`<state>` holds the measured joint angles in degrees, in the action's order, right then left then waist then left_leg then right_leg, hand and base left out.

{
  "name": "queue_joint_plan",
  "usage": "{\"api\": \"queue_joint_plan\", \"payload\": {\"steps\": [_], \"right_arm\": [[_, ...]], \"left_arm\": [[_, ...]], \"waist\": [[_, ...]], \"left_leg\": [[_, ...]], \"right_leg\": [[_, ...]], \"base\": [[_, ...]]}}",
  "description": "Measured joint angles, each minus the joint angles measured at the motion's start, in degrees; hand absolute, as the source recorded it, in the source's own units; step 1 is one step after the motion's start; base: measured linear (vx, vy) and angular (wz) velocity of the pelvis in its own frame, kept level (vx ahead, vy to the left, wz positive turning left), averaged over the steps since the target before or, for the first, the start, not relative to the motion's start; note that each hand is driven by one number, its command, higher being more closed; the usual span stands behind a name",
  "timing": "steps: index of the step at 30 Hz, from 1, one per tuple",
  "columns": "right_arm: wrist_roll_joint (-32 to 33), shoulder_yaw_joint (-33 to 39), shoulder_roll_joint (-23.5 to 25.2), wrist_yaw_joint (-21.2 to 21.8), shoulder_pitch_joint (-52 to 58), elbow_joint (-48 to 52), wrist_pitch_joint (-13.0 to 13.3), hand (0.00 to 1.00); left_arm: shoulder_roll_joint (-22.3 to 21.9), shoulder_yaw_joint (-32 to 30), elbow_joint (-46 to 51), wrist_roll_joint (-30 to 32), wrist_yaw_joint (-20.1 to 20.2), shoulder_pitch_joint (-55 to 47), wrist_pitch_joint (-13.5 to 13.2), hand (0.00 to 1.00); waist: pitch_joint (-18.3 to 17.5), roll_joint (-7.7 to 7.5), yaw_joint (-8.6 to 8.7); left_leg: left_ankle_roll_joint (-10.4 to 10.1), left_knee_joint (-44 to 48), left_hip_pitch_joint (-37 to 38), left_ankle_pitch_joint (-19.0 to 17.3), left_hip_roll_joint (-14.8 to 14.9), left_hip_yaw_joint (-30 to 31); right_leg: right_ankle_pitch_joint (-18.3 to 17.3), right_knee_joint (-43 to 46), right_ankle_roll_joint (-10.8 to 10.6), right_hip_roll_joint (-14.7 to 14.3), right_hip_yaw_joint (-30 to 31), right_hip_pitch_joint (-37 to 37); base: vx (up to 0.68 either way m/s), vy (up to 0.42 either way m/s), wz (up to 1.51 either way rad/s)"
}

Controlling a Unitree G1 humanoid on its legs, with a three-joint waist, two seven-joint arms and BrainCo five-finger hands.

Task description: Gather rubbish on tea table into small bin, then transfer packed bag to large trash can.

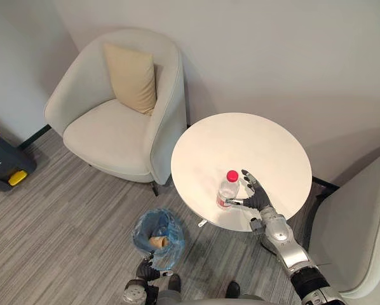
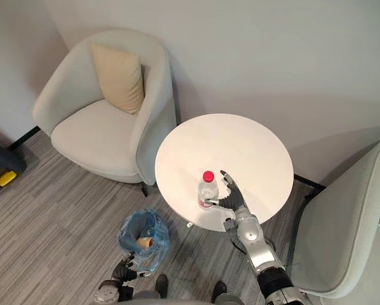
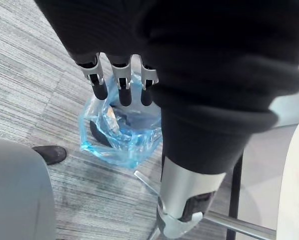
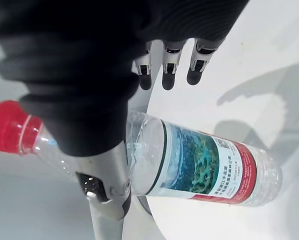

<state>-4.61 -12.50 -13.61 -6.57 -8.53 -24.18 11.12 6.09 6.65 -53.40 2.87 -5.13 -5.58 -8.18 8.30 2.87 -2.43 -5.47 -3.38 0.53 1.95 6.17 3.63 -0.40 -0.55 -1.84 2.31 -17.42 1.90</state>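
A clear plastic bottle (image 1: 228, 189) with a red cap stands upright near the front edge of the round white tea table (image 1: 241, 143). My right hand (image 1: 258, 197) is just right of it, open, fingers (image 4: 168, 70) straight and the thumb reaching to the bottle's (image 4: 199, 167) lower side. On the floor left of the table sits the small bin (image 1: 158, 232), lined with a blue bag and holding a brown paper cup (image 1: 156, 242). My left hand (image 1: 144, 273) hangs low beside the bin (image 3: 114, 130), fingers (image 3: 120, 80) relaxed and holding nothing.
A dark large trash can (image 1: 2, 162) with yellow parts stands at the far left by the wall. A pale armchair (image 1: 114, 127) with a beige cushion (image 1: 131, 76) is left of the table, and another armchair (image 1: 361, 235) is at the right.
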Motion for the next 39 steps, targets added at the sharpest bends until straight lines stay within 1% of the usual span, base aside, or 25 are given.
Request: {"api": "queue_joint_plan", "payload": {"steps": [1, 3, 5, 7, 8, 12, 14, 18, 24, 27, 30, 34, 39], "right_arm": [[0.02, -0.54, 0.01, -0.02, -1.34, -0.58, -0.06, 0.0], [0.04, -0.65, 0.21, -0.04, -2.66, -1.78, -0.19, 0.0], [0.08, -0.65, 0.27, -0.95, -3.96, -2.17, -0.25, 0.0], [0.1, -0.85, 0.54, -0.99, -5.61, -3.2, -0.25, 0.0], [0.13, -0.9, 1.04, -1.02, -6.52, -4.27, -0.28, 1.0], [0.56, -0.98, 1.42, -1.22, -8.77, -4.72, -0.26, 1.0], [0.81, -0.97, 1.41, -2.17, -11.47, -5.5, -0.27, 1.0], [2.33, -0.93, 1.37, -3.32, -13.29, -6.59, -0.38, 1.0], [2.92, -0.82, 1.55, -3.33, -13.28, -6.64, -0.43, 1.0], [2.95, 0.63, 1.99, -3.43, -12.43, -5.64, -0.39, 1.0], [2.93, 1.96, 1.96, -3.51, -8.92, -0.83, -0.38, 1.0], [2.8, 2.07, 2.01, -3.5, -2.73, 8.21, -0.28, 1.0], [2.16, 2.1, 2.62, -3.43, 2.54, 17.47, -0.02, 1.0]], "left_arm": [[0.0, 0.0, 0.25, -0.01, -0.01, 0.28, -0.02, 0.0], [-0.04, 0.07, 0.84, -0.01, -0.03, 0.45, -0.01, 0.0], [-0.09, 0.18, 1.09, -0.05, -0.05, 0.51, -0.07, 0.0], [-0.1, 0.23, 1.22, -0.11, -0.08, 0.6, -0.18, 0.0], [-0.1, 0.31, 1.23, -0.11, -0.11, 0.61, -0.46, 0.0], [-0.19, 0.7, 1.57, -0.12, -0.16, 1.04, -1.14, 0.0], [-0.22, 0.73, 1.79, -0.67, -0.2, 1.7, -1.12, 0.0], [-0.22, 0.78, 2.11, -1.1, -0.26, 1.98, -1.15, 0.0], [-0.21, 0.94, 2.2, -1.22, -0.33, 2.12, -1.14, 0.0], [-0.18, 1.52, 2.3, -1.21, -0.36, 2.16, -1.15, 0.0], [-0.19, 1.68, 2.3, -1.21, -0.35, 2.19, -1.14, 0.0], [-0.24, 1.73, 2.2, -1.14, -0.34, 2.18, -1.04, 0.0], [-0.21, 1.72, 2.06, -1.06, -0.33, 2.13, -1.02, 0.0]], "waist": [[0.98, 0.02, 0.02], [1.73, -0.08, 0.0], [2.16, -0.11, -0.18], [2.42, -0.09, -0.25], [2.44, -0.09, -0.45], [3.17, 0.18, -1.58], [4.54, 0.21, -1.61], [5.62, 0.21, -1.68], [5.83, 0.22, -1.66], [5.83, 0.22, -1.64], [5.84, 0.21, -1.6], [5.83, 0.18, -1.33], [5.57, -0.29, -1.06]], "left_leg": [[-0.01, 0.01, -0.21, 0.18, -0.01, 0.19], [0.05, 0.02, -0.42, 0.33, -0.07, 0.38], [0.11, 0.1, -1.42, 0.55, -0.27, 0.75], [0.17, 0.19, -2.16, 0.67, -0.44, 0.86], [0.17, 0.2, -2.16, 0.67, -0.51, 0.85], [0.14, 0.54, -2.92, 0.7, -0.63, 0.9], [0.15, 1.44, -4.03, 0.75, -0.83, 1.18], [0.22, 1.55, -4.43, 0.8, -1.07, 1.31], [0.22, 1.56, -4.84, 0.8, -1.24, 1.58], [0.21, 1.56, -4.8, 0.81, -1.24, 1.54], [0.21, 1.55, -4.65, 0.8, -1.24, 1.39], [0.21, 1.36, -3.57, 0.8, -1.2, 0.87], [0.23, 1.16, -2.41, 0.79, -1.11, -0.12]], "right_leg": [[-0.1, 0.42, -0.02, 0.07, -0.13, -0.32], [-0.16, 0.59, -0.08, 0.18, -0.45, -0.44], [-0.65, 1.63, -0.25, 0.55, -0.98, -1.57], [-0.96, 2.55, -0.3, 0.88, -1.19, -2.45], [-0.98, 2.55, -0.33, 0.95, -1.17, -2.45], [-1.38, 3.58, -0.23, 1.22, -1.19, -3.54], [-1.84, 4.98, -0.2, 1.64, -1.47, -4.59], [-2.3, 6.13, -0.46, 2.06, -1.51, -5.4], [-2.47, 6.38, -0.53, 2.28, -1.76, -5.73], [-2.49, 6.38, -0.53, 2.28, -1.69, -5.72], [-2.5, 6.49, -0.54, 2.3, -1.48, -5.72], [-2.73, 7.08, -0.59, 2.38, -0.97, -5.24], [-2.78, 7.53, -0.59, 2.35, 0.3, -5.02]], "base": [[-0.04, 0.0, 0.07], [-0.03, 0.0, 0.09], [-0.03, 0.01, 0.14], [0.0, 0.014, 0.08], [0.0, 0.0, 0.0], [-0.01, 0.001, 0.01], [-0.04, 0.004, 0.08], [-0.02, 0.003, 0.03], [0.0, 0.002, 0.02], [0.0, 0.0, 0.0], [0.0, -0.001, -0.02], [-0.02, -0.005, -0.07], [-0.03, -0.004, -0.11]]}}
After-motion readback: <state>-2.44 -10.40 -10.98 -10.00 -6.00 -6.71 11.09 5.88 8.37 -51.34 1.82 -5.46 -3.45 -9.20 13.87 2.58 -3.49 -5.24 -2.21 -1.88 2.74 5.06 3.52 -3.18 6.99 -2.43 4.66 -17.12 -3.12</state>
